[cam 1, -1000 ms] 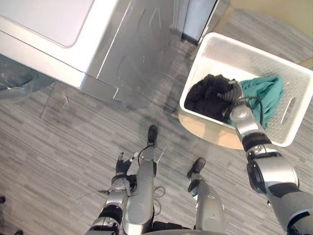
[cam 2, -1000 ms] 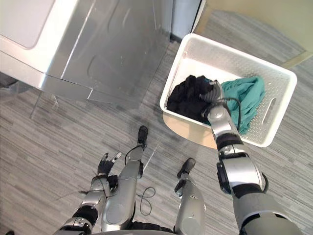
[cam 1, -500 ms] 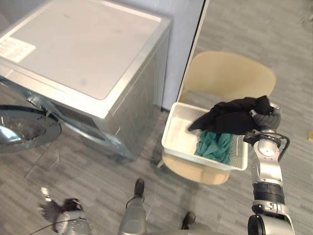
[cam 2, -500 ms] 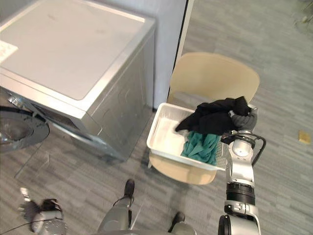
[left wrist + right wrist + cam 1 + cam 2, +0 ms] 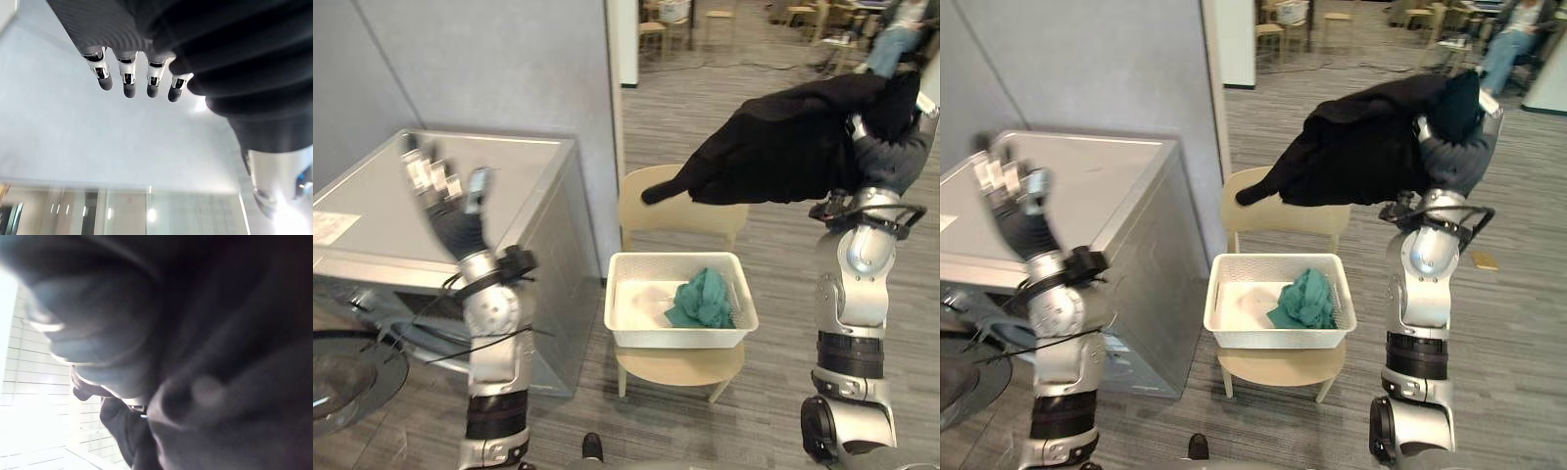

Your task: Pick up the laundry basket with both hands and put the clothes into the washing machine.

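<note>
You're holding the black garment [image 5: 773, 147] draped over your right hand [image 5: 893, 157], grip unseen; it's risking sliding off. Left hand [image 5: 445, 196] is released.

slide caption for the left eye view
black garment hangs from raised right hand; white basket with teal cloth sits on a chair

The label [image 5: 333, 227] on the washing machine [image 5: 509, 186] is too small to read.

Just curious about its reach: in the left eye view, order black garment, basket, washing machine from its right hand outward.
1. Black garment, draped over the right hand.
2. Basket, below, on the chair.
3. Washing machine, far left.
</note>
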